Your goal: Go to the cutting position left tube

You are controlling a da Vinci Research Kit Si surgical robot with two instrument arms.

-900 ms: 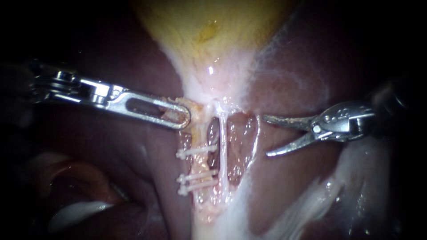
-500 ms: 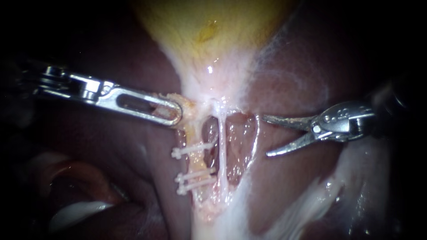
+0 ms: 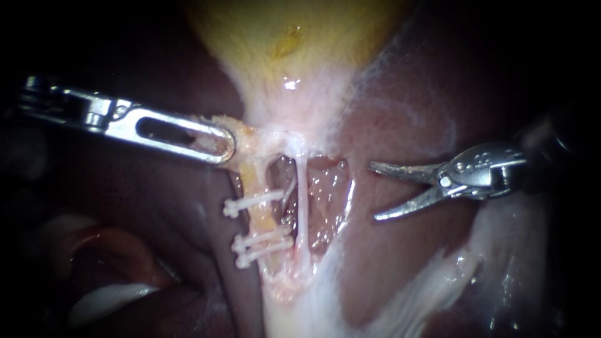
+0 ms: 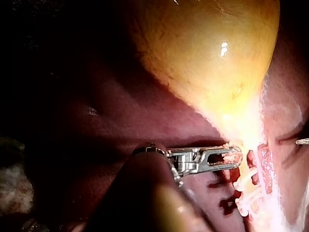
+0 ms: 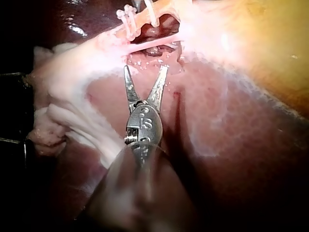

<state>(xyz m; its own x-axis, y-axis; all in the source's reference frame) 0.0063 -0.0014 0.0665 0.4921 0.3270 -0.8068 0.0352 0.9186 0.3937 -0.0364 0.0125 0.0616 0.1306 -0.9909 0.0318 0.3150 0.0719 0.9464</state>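
**Endoscope view: right jaws wide, short of the left tube**

Left instrument [image 3: 216, 141] reaches in, its slotted jaws clamped flat on tissue [image 3: 245, 139] at the foot of the gallbladder [image 3: 294, 50]. Just below hangs the left tube [image 3: 261, 216], yellowish, with three white clips [image 3: 253, 203] across it. A thin pale right tube [image 3: 302, 200] runs beside it. Right instrument [image 3: 374, 191] hovers over the liver [image 3: 400, 263], jaws spread wide on nothing, well apart from the left tube.
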